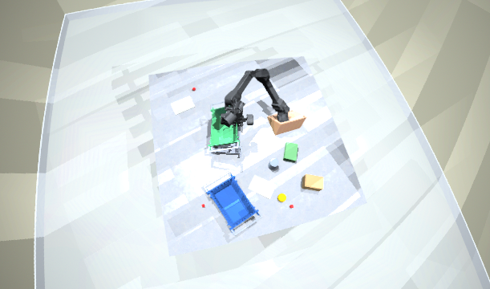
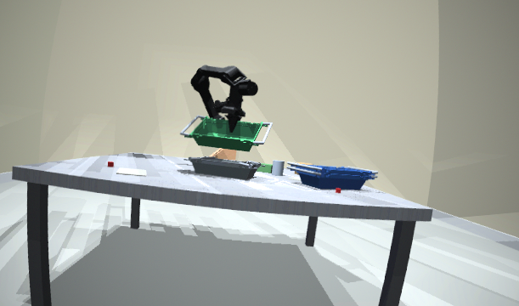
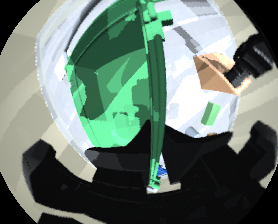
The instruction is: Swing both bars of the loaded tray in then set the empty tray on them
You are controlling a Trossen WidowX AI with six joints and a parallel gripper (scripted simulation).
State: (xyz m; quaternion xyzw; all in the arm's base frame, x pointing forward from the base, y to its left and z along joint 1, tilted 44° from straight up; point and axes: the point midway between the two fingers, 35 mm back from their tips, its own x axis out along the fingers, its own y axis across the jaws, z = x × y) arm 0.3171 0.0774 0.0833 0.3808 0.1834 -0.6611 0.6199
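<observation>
The empty green tray (image 1: 224, 138) (image 2: 225, 142) (image 3: 115, 90) hangs in the air above the dark grey tray (image 2: 225, 169), roughly level. Its two wire bars stick out past its ends in the exterior view. My gripper (image 2: 232, 127) (image 3: 151, 121) is shut on the green tray's long side wall, which runs between the fingertips in the wrist view. The grey tray stands on the table. In the top view the green tray covers most of it, so its load is hidden. How its bars lie cannot be told clearly.
A blue tray (image 1: 233, 205) (image 2: 333, 182) with wire bars stands beyond the grey tray. An orange box (image 1: 289, 125) (image 3: 215, 75) surrounds the arm's base. A green block (image 1: 291, 152) (image 3: 210, 114), a grey cylinder (image 1: 273, 163) (image 2: 278, 167), a tan block (image 1: 313, 182) and a yellow disc (image 1: 281, 197) stand nearby.
</observation>
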